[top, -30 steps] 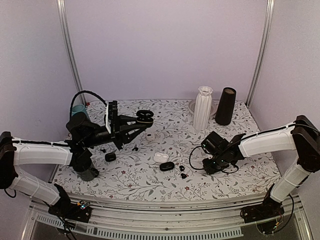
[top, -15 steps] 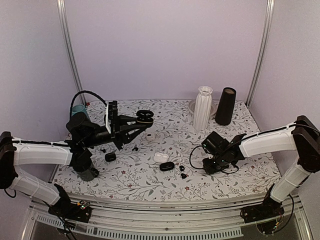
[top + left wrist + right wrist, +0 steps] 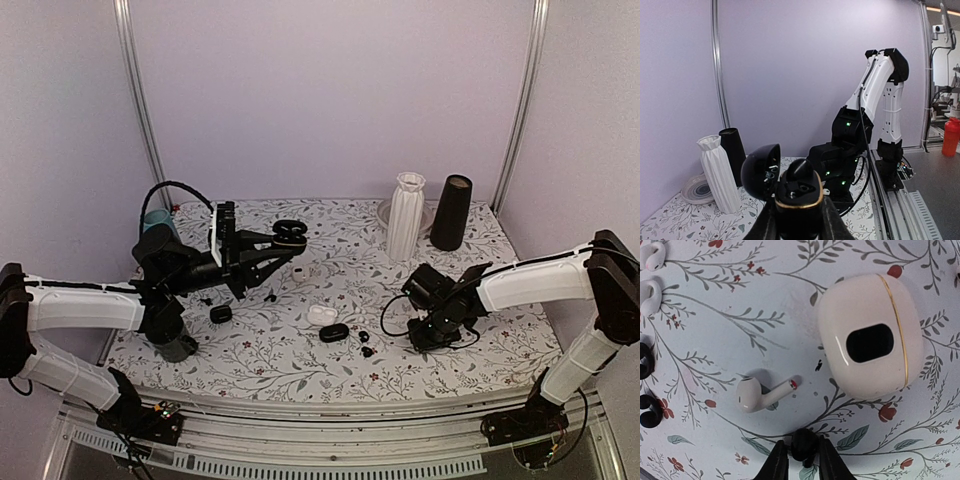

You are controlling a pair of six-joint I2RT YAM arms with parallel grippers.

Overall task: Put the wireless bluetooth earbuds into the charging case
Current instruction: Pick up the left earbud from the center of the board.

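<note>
My left gripper (image 3: 272,245) is shut on an open black charging case (image 3: 289,234) and holds it above the table. In the left wrist view, the gripper (image 3: 800,226) holds the gold-rimmed case (image 3: 800,196) with its lid (image 3: 761,171) open to the left. A black bud (image 3: 800,171) sits in the far socket. My right gripper (image 3: 433,334) is low over the table. In the right wrist view, the gripper (image 3: 801,454) is part open around a small black earbud (image 3: 804,442).
A white case (image 3: 870,342) and a white stemmed bud (image 3: 757,394) lie just ahead of the right fingers. A white case (image 3: 322,314), black cases (image 3: 334,332) (image 3: 221,314) and black buds (image 3: 365,343) lie mid-table. A white vase (image 3: 406,215) and black cone (image 3: 451,212) stand behind.
The right wrist has shifted slightly over the table. The left arm and its case have not moved.
</note>
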